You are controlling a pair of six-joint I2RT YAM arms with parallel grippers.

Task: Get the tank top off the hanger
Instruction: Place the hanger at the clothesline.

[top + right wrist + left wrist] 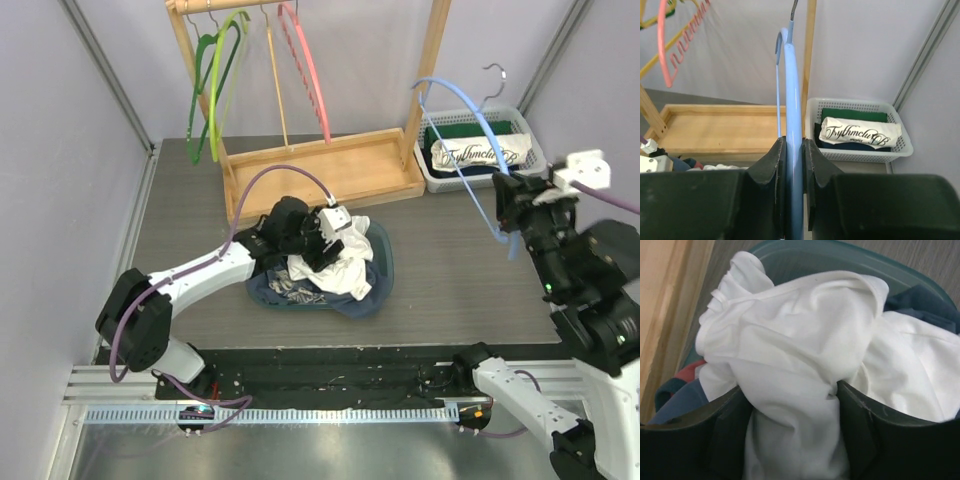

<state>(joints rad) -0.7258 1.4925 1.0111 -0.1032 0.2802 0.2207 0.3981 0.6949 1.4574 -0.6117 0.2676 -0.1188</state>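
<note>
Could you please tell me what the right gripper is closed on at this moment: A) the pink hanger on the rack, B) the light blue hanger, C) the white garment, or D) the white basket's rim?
B: the right wrist view shows the right gripper pinching the bar of the light blue hanger, which carries no garment.

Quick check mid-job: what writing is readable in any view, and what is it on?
"Tryhmclub", roughly, in ornate black script on the rolled white garment in the white basket; the letters are uncertain.
Small line beneath that script: too small to read.
Nothing else carries readable text.
</note>
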